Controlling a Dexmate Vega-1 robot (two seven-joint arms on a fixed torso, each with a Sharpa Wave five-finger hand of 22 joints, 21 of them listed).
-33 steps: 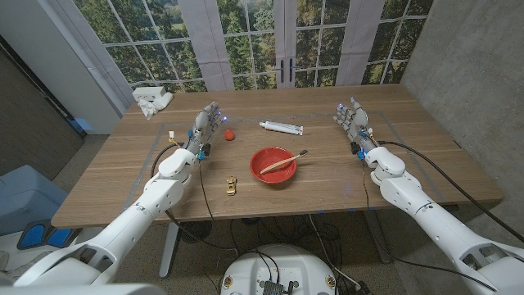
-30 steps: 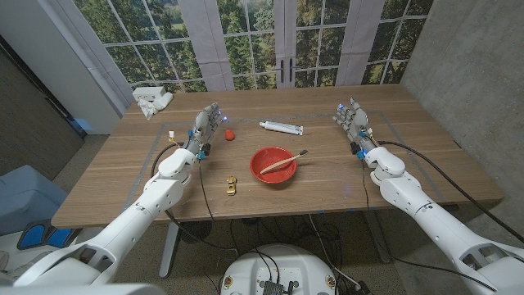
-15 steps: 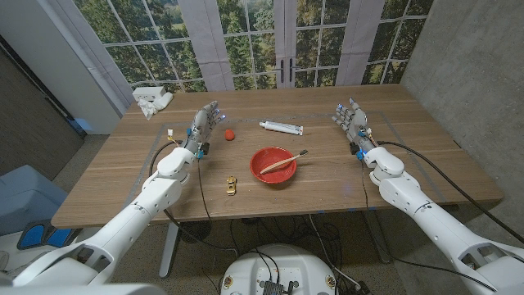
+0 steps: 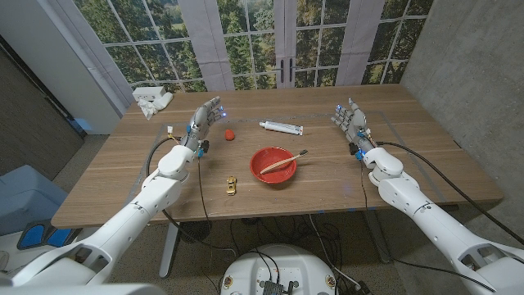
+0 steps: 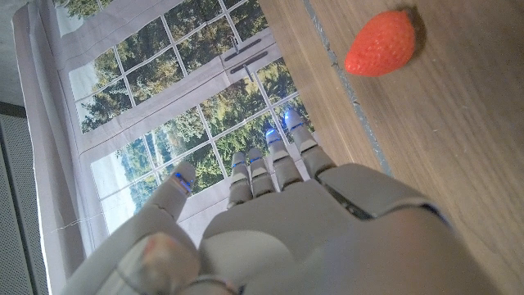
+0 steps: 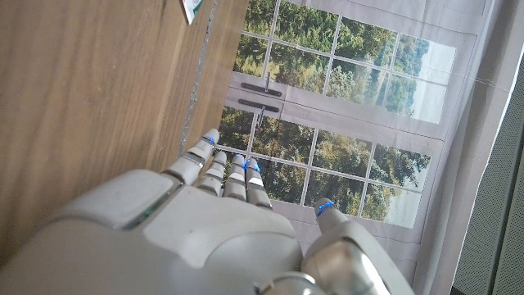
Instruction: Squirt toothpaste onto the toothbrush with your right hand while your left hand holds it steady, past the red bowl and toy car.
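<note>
No legible text, brand, number or sign is found in any view, printing on the toothpaste tube (image 4: 281,127) is seen only as a blur too small to be read, no lettering is made out on the toy car (image 4: 232,185)

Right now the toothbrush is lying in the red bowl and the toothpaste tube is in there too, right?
Not quite. The toothbrush does lie in the red bowl, but the toothpaste tube lies on the table beyond the bowl, as the head view shows.
</note>
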